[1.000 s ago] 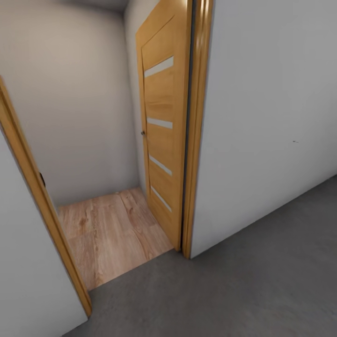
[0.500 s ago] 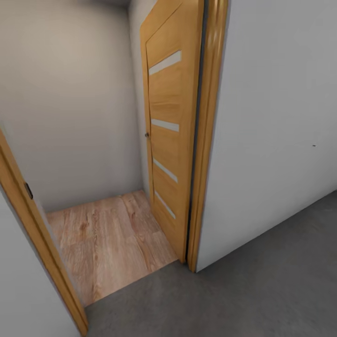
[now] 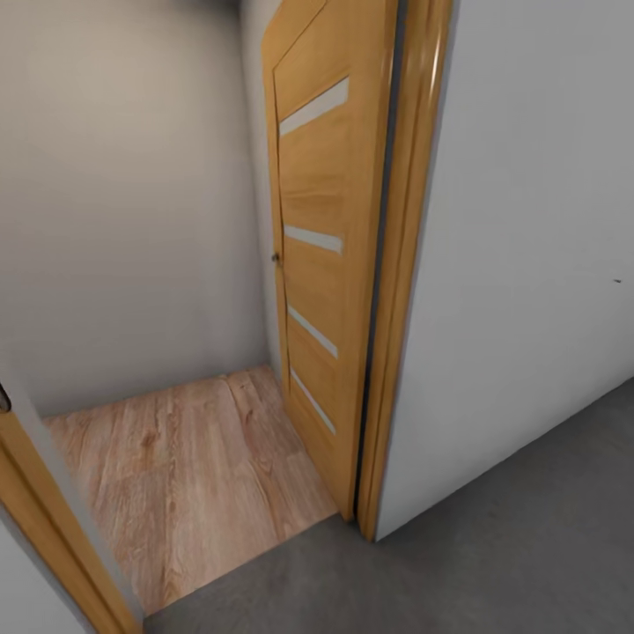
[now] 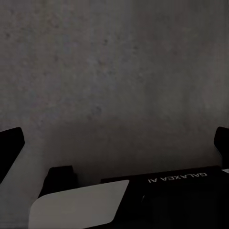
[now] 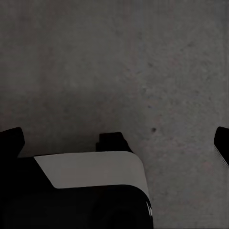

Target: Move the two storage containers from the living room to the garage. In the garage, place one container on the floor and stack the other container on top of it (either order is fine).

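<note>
The two storage containers are out of view. I stand on the garage's grey concrete floor [image 3: 519, 546], facing an open doorway. My left gripper [image 4: 114, 143] hangs open over bare concrete, its dark fingertips [image 4: 10, 145] wide apart at the picture's edges with nothing between them. My right gripper [image 5: 114, 143] is likewise open above the concrete, empty, with one fingertip [image 5: 10, 140] showing at each side.
An orange-wood door [image 3: 321, 264] with frosted strips stands swung open into a small room with a light wood plank floor [image 3: 185, 475]. The door frame's right post [image 3: 401, 352] and left post [image 3: 40, 537] bound the opening. A white wall [image 3: 528, 264] runs to the right.
The whole head view has shifted: the doorway is larger and nearer, its left post has slid toward the lower left corner, so the camera has advanced toward the opening.
</note>
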Available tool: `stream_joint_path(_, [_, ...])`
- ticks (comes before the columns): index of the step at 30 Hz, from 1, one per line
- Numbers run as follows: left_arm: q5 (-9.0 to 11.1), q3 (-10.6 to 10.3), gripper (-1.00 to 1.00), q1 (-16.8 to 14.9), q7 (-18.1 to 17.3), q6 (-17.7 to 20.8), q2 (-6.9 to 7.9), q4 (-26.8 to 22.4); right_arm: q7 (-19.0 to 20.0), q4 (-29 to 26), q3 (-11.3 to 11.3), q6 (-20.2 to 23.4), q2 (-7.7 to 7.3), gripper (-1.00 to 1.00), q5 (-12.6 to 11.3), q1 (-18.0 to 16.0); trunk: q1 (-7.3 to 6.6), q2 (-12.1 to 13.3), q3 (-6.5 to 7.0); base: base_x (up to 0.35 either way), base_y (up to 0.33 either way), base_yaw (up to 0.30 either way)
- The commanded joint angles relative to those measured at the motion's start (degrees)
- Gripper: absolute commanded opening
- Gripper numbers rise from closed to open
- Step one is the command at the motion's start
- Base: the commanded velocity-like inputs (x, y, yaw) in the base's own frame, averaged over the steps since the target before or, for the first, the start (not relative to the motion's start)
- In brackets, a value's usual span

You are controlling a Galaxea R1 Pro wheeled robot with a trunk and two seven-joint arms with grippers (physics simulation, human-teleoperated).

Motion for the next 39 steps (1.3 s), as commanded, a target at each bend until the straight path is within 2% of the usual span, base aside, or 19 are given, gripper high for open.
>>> stream_joint_path(1, [0.5,-0.4,1.0,0.0,-0.1,0.2,0.02,0.0,0.0,0.2,0.5,-0.3,0.05,1.0,-0.6,-0.1,0.03,0.0,-0.06,0.322,0.0,0.0])
stream_joint_path(16, [0.5,-0.4,1.0,0.0,-0.1,0.2,0.05,0.0,0.0,0.2,0.5,-0.4,-0.01,1.0,-0.5,-0.1,0.03,0.0,-0.06,0.322,0.0,0.222])
stream_joint_path(30, [0.5,-0.4,1.0,0.0,-0.1,0.2,0.05,0.0,0.0,0.2,0.5,-0.4,-0.04,1.0,-0.6,-0.1,0.03,0.0,-0.06,0.317,0.0,0.017])
stream_joint_path(39, [0.5,-0.4,1.0,0.0,-0.1,0.2,-0.03,-0.1,0.0,0.2,0.5,-0.3,-0.04,1.0,-0.6,-0.1,0.03,0.0,-0.06,0.075,0.0,0.0])
